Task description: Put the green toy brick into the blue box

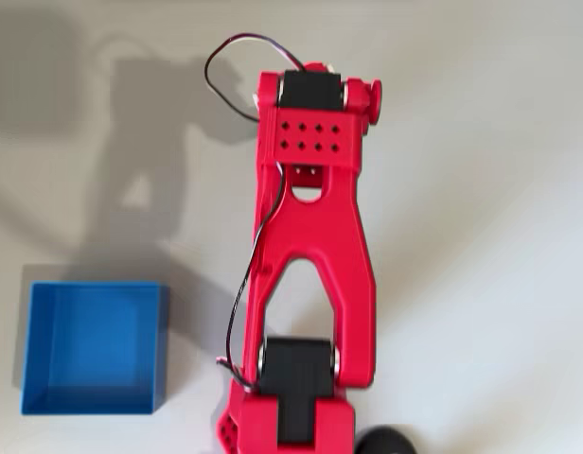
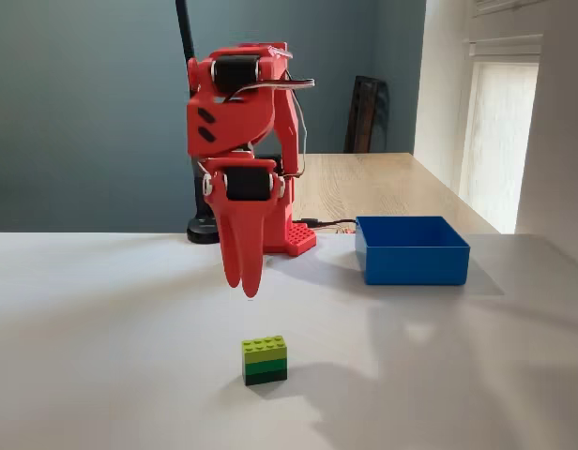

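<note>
A: Work surface? B: A matte white tabletop, flat, shown in both views. A: Background? B: A light wooden table behind it, a dark framed panel leaning on the blue-grey wall.

From above, the red arm covers whatever lies beneath it, and its base is cut off by the bottom edge. In the fixed view the gripper points down, its jaws' gap indiscernible.
</note>
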Robot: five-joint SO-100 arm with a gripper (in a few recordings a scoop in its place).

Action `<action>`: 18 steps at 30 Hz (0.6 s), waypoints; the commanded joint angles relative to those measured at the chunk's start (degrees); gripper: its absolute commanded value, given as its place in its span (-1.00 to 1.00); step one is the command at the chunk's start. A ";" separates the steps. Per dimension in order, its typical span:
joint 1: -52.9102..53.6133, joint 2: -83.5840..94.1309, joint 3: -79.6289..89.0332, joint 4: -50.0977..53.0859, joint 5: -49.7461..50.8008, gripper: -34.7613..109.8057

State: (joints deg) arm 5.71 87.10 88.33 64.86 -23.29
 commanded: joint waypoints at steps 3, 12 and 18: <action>0.79 -3.78 -5.80 0.97 -2.72 -0.14; -0.79 -12.39 -10.99 0.88 -4.13 -0.13; -1.85 -17.93 -16.17 0.88 -4.13 -0.19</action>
State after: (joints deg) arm 4.13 68.29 76.73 64.86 -26.81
